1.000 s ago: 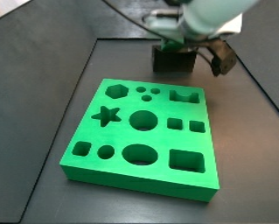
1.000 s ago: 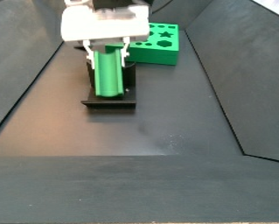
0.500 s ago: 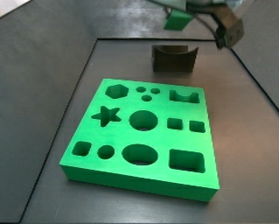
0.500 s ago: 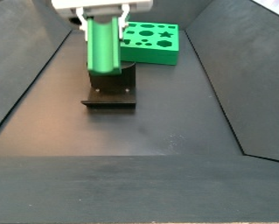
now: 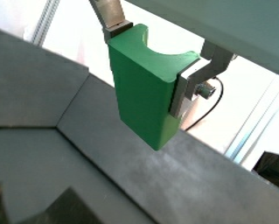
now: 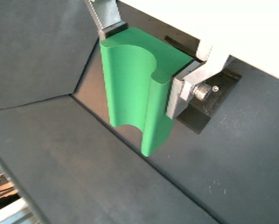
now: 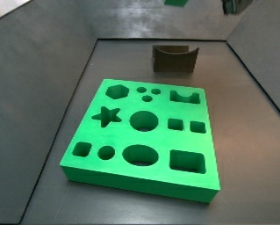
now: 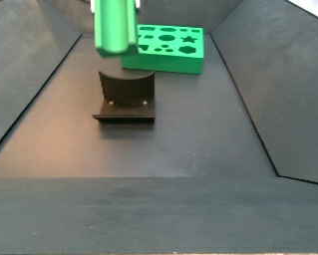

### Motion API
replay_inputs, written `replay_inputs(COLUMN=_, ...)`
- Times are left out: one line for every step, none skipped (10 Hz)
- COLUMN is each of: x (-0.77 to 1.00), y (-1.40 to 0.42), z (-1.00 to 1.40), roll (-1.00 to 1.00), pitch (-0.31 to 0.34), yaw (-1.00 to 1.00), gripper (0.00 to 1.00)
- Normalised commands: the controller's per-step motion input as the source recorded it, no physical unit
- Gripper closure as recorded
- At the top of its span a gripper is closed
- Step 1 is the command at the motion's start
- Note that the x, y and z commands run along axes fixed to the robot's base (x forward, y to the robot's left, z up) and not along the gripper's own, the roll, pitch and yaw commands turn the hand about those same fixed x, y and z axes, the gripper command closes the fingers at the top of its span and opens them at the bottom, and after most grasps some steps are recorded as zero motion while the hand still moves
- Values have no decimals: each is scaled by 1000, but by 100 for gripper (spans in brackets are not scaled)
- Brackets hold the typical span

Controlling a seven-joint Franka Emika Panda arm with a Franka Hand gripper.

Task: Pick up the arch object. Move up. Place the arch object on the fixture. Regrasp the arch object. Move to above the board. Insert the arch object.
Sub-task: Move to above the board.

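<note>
Now the arch object (image 8: 115, 24) hangs well clear of the fixture (image 8: 126, 97). A second ago it stood down on that dark bracket with the gripper around it, half a second ago it was partly raised, and at this moment a side view shows it high above the fixture's scooped top, with open floor visible between them. I take this to mean the regrasp is finished and the lift toward the board (image 7: 142, 134) is under way; the carry over the board and the insertion remain.

Both wrist views show the gripper (image 5: 153, 54) clamped on the arch object, one silver finger (image 5: 110, 17) against one flat side and the other finger pressed to the opposite side. It sits above the far end of the worktop. In a side view only a green sliver (image 7: 177, 3) and a dark bit of finger show at the frame's upper edge, so the exact height is hard to judge there.

The piece is a long bright green block (image 6: 136, 92) of smooth, matte plastic, held lengthwise and pointing downward, with a curved channel running along one face. That notch faces outward, away from the fingers.

The board lies flat nearer the middle of the worktop, its holes all empty, the arch-shaped hole (image 7: 184, 96) toward its far right corner.
</note>
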Motion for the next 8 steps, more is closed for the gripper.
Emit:
replay_inputs(x=1, y=26, z=803, roll=-44, pitch=92, yaw=110, gripper=100)
replay_inputs(x=14, y=8, z=565, roll=-41, pitch=88, yaw=105, gripper=100)
replay_inputs(x=24, y=-3, z=393, roll=-40, pitch=86, yaw=99, gripper=100)
replay_inputs(x=25, y=-7, z=276, roll=-33, pitch=86, yaw=95, gripper=100)
replay_inputs(x=-436, y=-1000, z=274, roll=-1000, pitch=-24, yaw=25, gripper=100)
replay_inputs(x=-438, y=-1000, z=275, roll=-1000, pitch=-31, yaw=22, gripper=100)
replay_inputs(x=-456, y=-1000, z=285, roll=-1000, pitch=-46, yaw=19, gripper=100)
replay_inputs(x=-461, y=-1000, z=271, roll=-1000, pitch=-56, yaw=17, gripper=100)
